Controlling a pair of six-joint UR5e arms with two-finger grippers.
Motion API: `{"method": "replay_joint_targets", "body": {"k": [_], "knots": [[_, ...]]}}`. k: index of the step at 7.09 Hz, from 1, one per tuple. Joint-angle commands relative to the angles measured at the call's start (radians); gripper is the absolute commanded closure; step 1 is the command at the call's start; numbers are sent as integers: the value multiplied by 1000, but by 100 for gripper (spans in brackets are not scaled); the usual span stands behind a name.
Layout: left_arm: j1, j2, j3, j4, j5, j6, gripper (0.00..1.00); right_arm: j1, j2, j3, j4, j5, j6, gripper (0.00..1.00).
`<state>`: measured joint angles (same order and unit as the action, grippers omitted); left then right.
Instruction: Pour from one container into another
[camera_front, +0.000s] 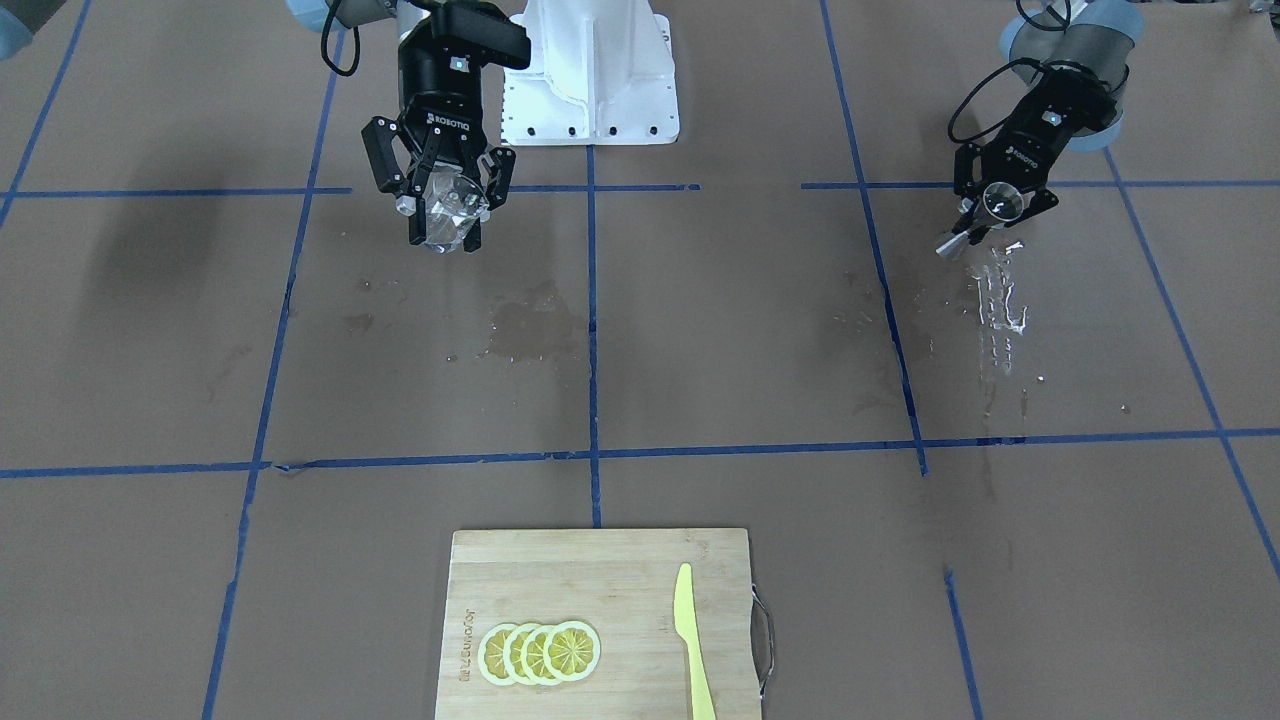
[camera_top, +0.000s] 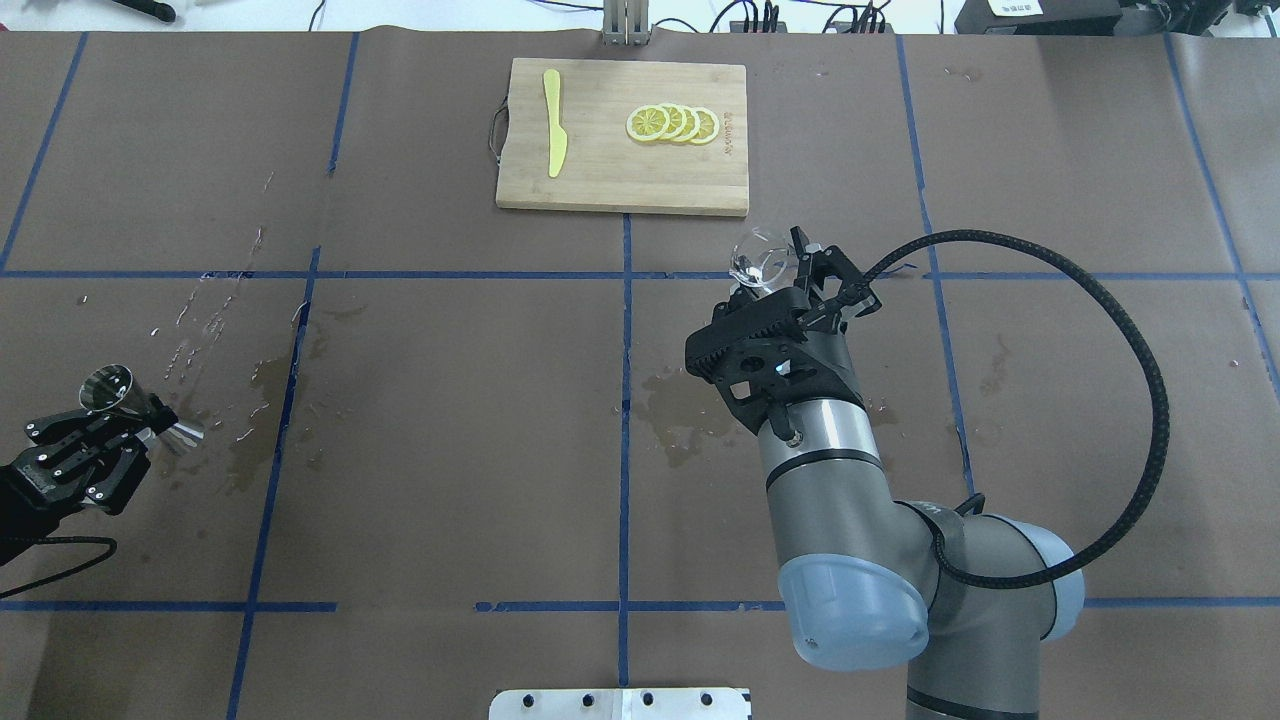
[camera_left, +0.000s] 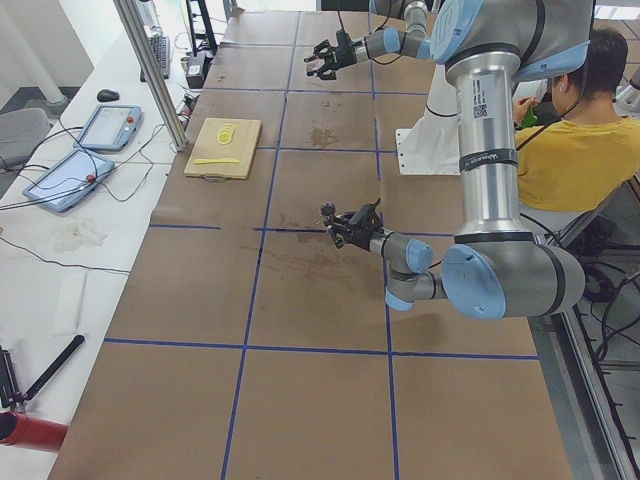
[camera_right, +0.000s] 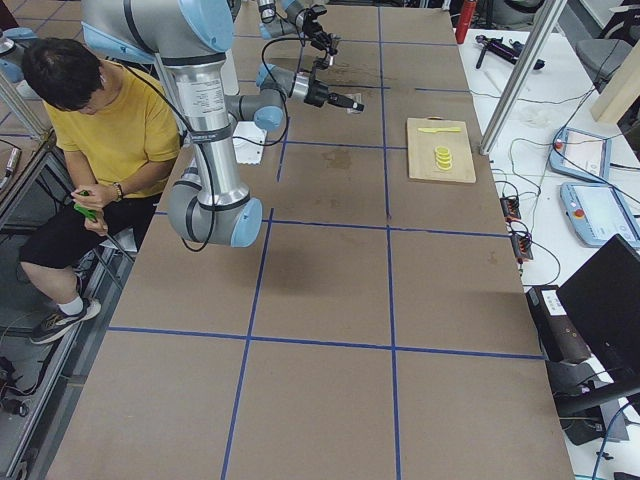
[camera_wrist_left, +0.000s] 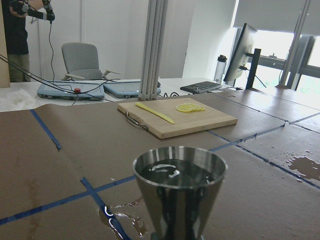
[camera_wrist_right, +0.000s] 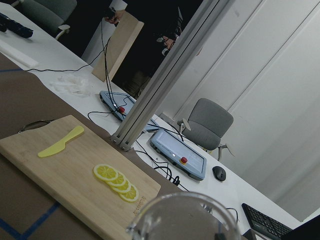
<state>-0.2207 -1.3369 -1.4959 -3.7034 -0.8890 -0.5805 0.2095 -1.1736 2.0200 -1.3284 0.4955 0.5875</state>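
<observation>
The left gripper is clamped around the narrow waist of a small, double-ended steel measuring cup, far out on the robot's left side of the brown-paper table with blue tape lines. The left wrist view shows liquid in the cup's upper cone, close to the rim. On the paper just beyond and beside the cup lie shiny wet streaks and droplets.

The right gripper grips a clear, faceted drinking glass between its fingers. It holds the glass on the robot's right of the centre line, with the mouth facing upward at a tilt. The glass and the measuring cup are well apart. A darker damp patch marks the paper near the right arm.

At the table's far edge is a wooden cutting board with a metal handle. It carries a row of overlapping lemon slices and a yellow plastic knife.
</observation>
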Motion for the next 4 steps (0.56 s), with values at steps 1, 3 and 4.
{"method": "replay_joint_targets", "body": {"k": [1,3,4], "knots": [[62,-16,8,7,180,4,100,1,0,0,0,0,0,100],[93,-39,16,10,196,4,100,1,0,2,0,0,0,100],[95,-41,26,11,196,4,100,1,0,2,0,0,0,100]]}}
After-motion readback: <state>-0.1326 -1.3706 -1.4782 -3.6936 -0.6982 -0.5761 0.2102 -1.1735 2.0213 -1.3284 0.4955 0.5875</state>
